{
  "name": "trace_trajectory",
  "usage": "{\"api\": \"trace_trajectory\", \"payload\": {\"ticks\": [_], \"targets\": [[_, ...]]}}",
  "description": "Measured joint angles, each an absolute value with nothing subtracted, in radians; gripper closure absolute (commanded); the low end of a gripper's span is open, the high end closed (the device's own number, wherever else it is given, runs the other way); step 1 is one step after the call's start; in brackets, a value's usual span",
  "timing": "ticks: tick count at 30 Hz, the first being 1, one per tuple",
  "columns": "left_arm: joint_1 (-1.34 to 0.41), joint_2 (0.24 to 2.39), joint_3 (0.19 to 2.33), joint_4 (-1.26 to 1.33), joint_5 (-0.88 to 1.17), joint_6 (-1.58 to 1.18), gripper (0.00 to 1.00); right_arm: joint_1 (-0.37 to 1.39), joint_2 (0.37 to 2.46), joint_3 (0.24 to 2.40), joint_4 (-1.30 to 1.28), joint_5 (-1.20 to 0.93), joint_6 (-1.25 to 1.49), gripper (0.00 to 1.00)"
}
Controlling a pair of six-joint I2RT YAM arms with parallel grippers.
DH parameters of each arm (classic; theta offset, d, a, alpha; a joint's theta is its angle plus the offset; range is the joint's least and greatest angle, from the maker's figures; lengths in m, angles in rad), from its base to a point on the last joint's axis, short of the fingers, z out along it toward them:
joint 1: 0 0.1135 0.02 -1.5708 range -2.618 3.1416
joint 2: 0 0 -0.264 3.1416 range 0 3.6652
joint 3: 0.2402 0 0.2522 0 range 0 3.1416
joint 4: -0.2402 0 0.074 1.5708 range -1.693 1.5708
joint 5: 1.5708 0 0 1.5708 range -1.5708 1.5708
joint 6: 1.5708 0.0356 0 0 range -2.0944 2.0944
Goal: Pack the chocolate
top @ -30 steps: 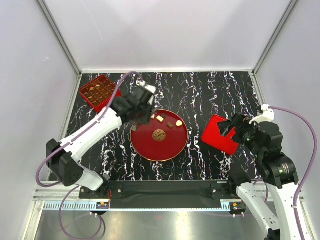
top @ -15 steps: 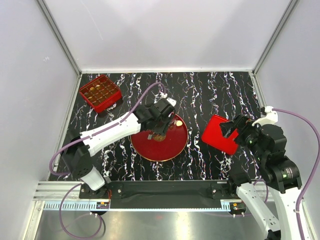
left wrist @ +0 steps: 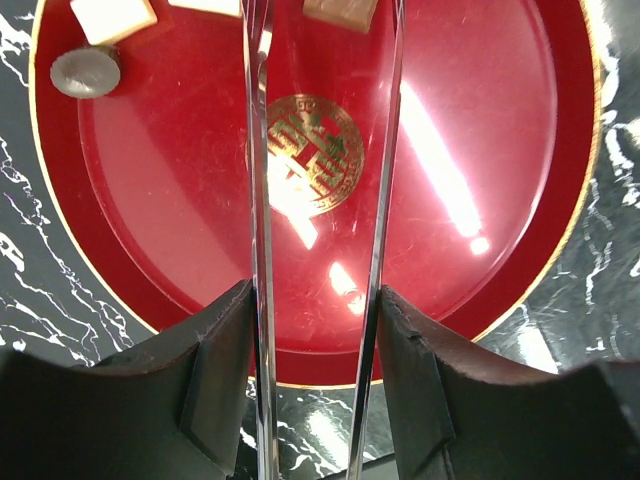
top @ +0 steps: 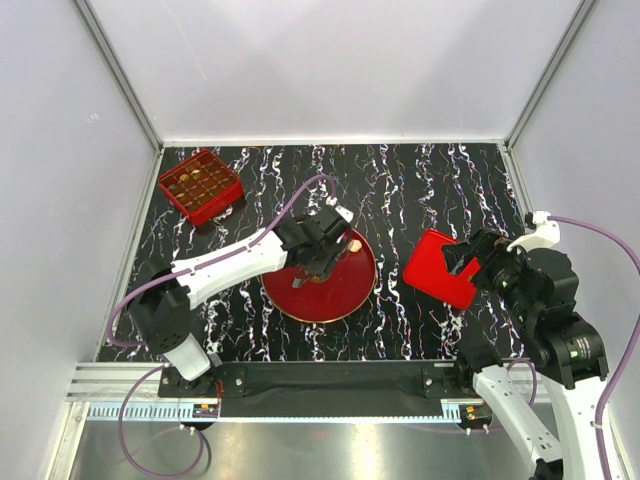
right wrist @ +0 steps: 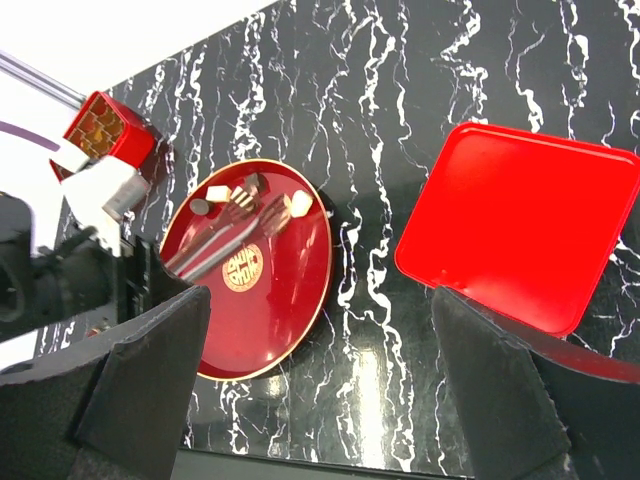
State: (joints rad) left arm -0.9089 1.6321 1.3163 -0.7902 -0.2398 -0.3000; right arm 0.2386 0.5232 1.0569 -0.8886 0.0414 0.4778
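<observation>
Several chocolate pieces lie at the far rim of the round red plate (left wrist: 500,150): a cream square (left wrist: 112,17), a grey-brown round one (left wrist: 86,72) and a tan piece (left wrist: 340,10). My left gripper (left wrist: 315,300) is shut on metal tongs (left wrist: 257,200). The two blades run over the gold emblem (left wrist: 305,150) toward the tan piece, spread apart with nothing between them. From above, the left gripper (top: 318,255) hangs over the plate (top: 300,295). My right gripper (right wrist: 320,300) is open and empty, beside the plate (right wrist: 290,300).
A red compartment box (top: 200,186) with chocolates in it stands at the back left. A flat red lid (top: 440,265) lies right of the plate, under the right gripper (top: 470,255). Grey walls enclose the black marbled table (top: 420,180).
My left arm swung right, from the plate's back-left rim to over its middle, carrying the tongs. The right arm barely moved.
</observation>
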Motion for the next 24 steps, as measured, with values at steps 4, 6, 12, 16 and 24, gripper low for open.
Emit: {"api": "trace_trajectory", "payload": {"ticks": [4, 6, 12, 16, 24], "targets": [[-0.909, 1.632, 1.295, -0.776, -0.235, -0.288, 0.47, 0.239, 0.530, 1.074, -0.888, 0.041, 0.475, 0.00], [-0.909, 1.632, 1.288, -0.767, -0.231, -0.284, 0.48, 0.239, 0.535, 1.076, -0.888, 0.040, 0.475, 0.00], [-0.909, 1.633, 1.282, -0.746, -0.205, -0.281, 0.49, 0.239, 0.561, 1.084, -0.888, 0.040, 0.474, 0.00], [-0.909, 1.640, 1.282, -0.746, -0.197, -0.280, 0.50, 0.239, 0.562, 1.085, -0.888, 0.040, 0.470, 0.00], [-0.927, 1.654, 1.282, -0.761, -0.190, -0.283, 0.52, 0.239, 0.577, 1.091, -0.888, 0.035, 0.466, 0.00]]}}
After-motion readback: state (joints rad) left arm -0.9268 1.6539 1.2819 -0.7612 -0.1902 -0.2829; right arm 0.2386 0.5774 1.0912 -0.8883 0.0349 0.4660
